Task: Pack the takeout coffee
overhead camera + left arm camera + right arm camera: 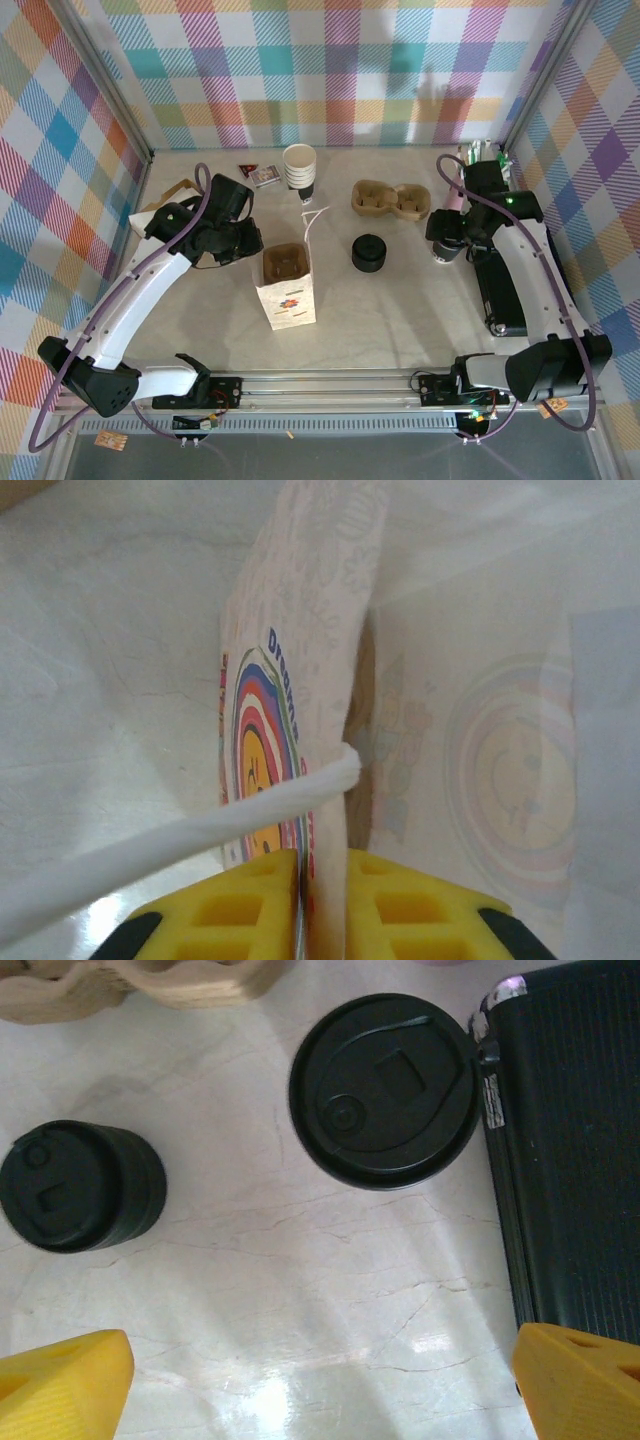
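Pinching the paper bag wall, left jaws are clenched. Right jaws are released and empty, with the takeout coffee just ahead of them, toward the right finger. It's likely light and crushable, so grip the wall under the lid. Right wrist view shows lid detail; top view shows the bag mouth open.

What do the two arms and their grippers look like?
The left arm and right arm have white links between black joints, each with a purple cable alongside. A green light glows on the right one. The left gripper and right gripper have yellow fingers with moulded pockets.
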Tool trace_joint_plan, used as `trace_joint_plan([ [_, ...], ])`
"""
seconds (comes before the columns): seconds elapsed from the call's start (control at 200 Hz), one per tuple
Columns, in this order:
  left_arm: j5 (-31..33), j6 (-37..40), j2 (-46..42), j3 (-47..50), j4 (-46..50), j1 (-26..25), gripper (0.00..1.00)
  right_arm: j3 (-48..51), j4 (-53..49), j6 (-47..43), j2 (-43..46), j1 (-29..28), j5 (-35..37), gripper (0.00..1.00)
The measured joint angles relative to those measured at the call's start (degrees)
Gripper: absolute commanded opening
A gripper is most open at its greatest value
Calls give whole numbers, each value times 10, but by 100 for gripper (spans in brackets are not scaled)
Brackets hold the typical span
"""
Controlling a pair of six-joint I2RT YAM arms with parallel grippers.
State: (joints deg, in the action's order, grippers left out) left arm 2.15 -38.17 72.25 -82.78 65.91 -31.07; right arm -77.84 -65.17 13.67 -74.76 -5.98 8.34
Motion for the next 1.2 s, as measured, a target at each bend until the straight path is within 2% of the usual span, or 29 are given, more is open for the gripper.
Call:
trace_joint_plan([
  [0.025, 0, 4, 0, 0, 0, 0, 0, 3, 3, 0, -5, 5, 0, 97],
  [0.375, -1, 9, -7, -3, 1, 0, 0, 5, 82, 0, -79, 41, 17, 95],
  [0.47, -7, 7, -16, -2, -1, 0, 35, 5, 94, 1, -94, 42, 23, 96],
  [0.51, -10, 4, -19, -1, -2, 0, 42, 4, 97, 1, -101, 42, 26, 96],
  [0.555, -12, -2, -22, 0, -3, 0, 46, 3, 101, 1, -110, 42, 28, 96],
  [1.2, -14, -1, -45, 1, -29, 0, 52, 3, 146, 3, -168, 45, 32, 96],
])
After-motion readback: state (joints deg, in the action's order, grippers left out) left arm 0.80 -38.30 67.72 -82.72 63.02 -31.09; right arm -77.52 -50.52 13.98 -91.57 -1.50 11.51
